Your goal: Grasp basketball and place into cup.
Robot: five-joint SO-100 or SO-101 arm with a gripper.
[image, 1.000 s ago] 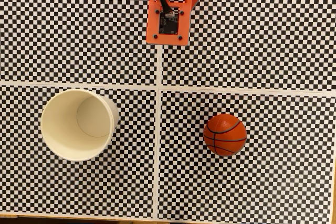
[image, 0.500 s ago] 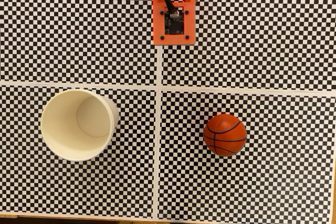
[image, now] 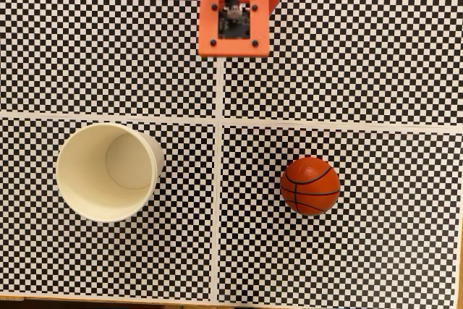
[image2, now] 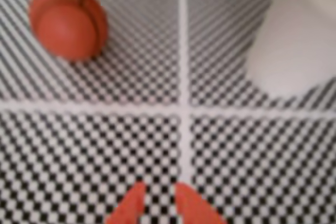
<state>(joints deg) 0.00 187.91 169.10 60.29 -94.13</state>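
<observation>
Overhead, the fixed view shows one small orange-red rubber basketball (image: 310,185) with thin black seam lines and a finely pebbled skin, resting on the counter (image: 376,48), which is covered by a flat black-and-white checkerboard sheet split into four panels by thin white lines. One cream-white paper cup (image: 108,171) with a round rolled rim and smooth plain walls stands upright with its mouth open, in the lower left panel of that view; the ball lies in the lower right panel, well apart from the cup, with the vertical white line running between them. One orange plastic arm housing (image: 233,9), boxy and square-edged with a small dark circuit board and a black cable set in it, reaches in from the top edge, above the horizontal white line and apart from both things. A strip of pale wood edging shows along the bottom of the counter. Seen from the wrist view, which is blurred, the end effector (image2: 156,195) shows as two pointed orange tips at the bottom edge, slightly parted with a narrow gap and nothing between them, hanging over bare checkerboard; the ball (image2: 68,22) sits upper left and the cup (image2: 299,35) upper right there, open patterned surface lying between them.
</observation>
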